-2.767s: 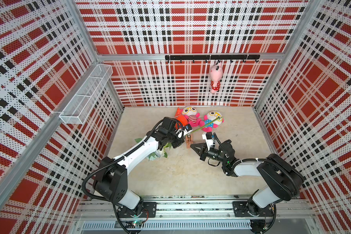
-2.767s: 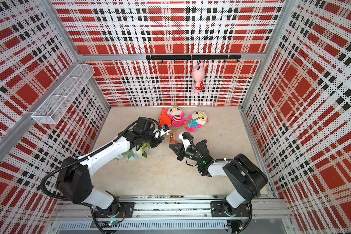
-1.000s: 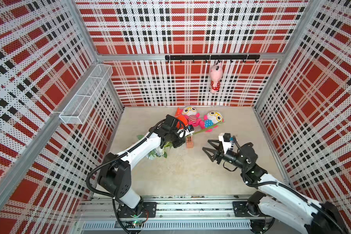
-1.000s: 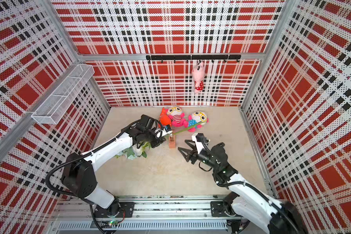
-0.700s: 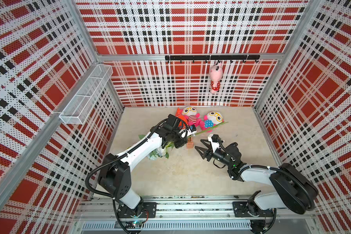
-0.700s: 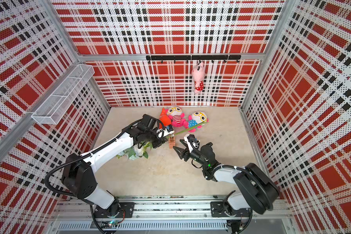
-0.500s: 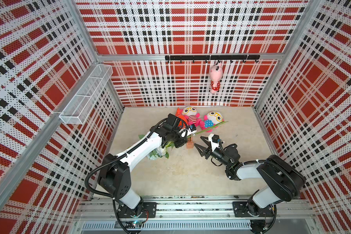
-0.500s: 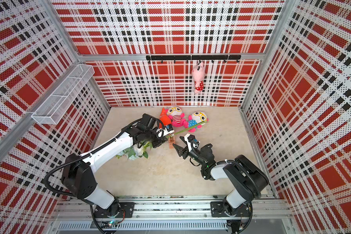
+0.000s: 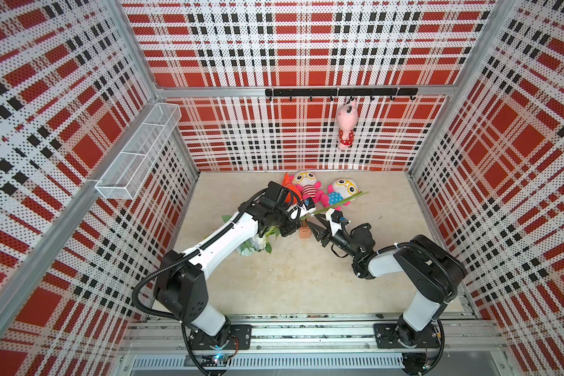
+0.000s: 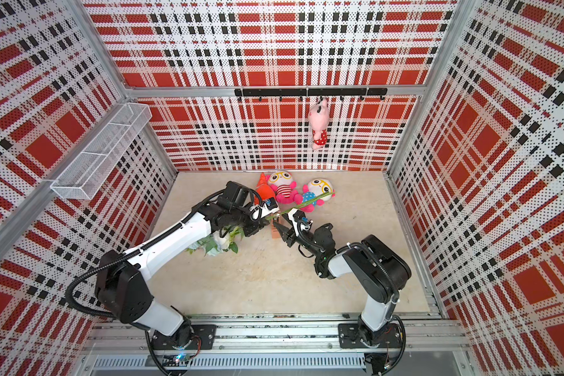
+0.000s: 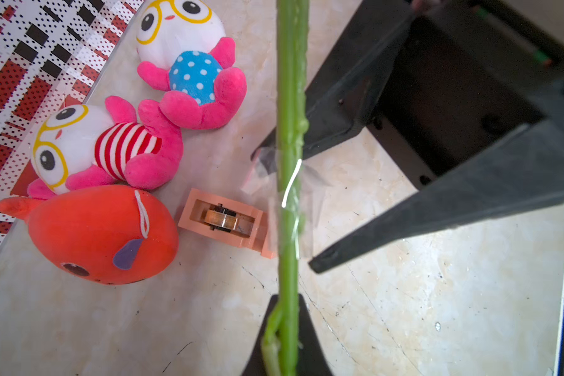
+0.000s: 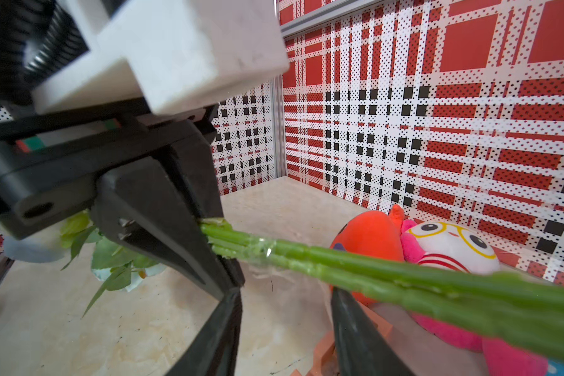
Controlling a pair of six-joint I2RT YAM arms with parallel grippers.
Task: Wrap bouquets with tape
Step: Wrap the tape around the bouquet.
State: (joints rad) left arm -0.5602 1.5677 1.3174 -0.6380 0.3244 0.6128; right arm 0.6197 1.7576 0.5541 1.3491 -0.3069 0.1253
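Note:
My left gripper (image 9: 294, 222) (image 11: 287, 304) is shut on the bouquets' green stems (image 11: 289, 97) (image 9: 339, 202). The white blooms and leaves (image 9: 258, 242) (image 10: 215, 244) hang under its arm. A piece of clear tape (image 11: 293, 188) (image 12: 261, 250) clings around the stems just beyond that grip. My right gripper (image 9: 315, 230) (image 11: 284, 211) (image 12: 285, 293) is open, with one finger on each side of the taped stretch and a gap to it. The tan tape dispenser (image 11: 222, 219) (image 9: 304, 231) (image 10: 275, 232) stands on the floor below the stems.
An orange plush fish (image 11: 95, 234) lies against the dispenser, with a red-striped plush (image 9: 306, 186) and a blue-dotted plush (image 9: 341, 192) to its right. A pink plush (image 9: 346, 127) hangs from the back hook rail. A wire basket (image 9: 137, 153) is fixed to the left wall.
My right gripper swung back in from the right to the stems beside the dispenser, and its jaws narrowed. The left gripper kept hold of the stems in place.

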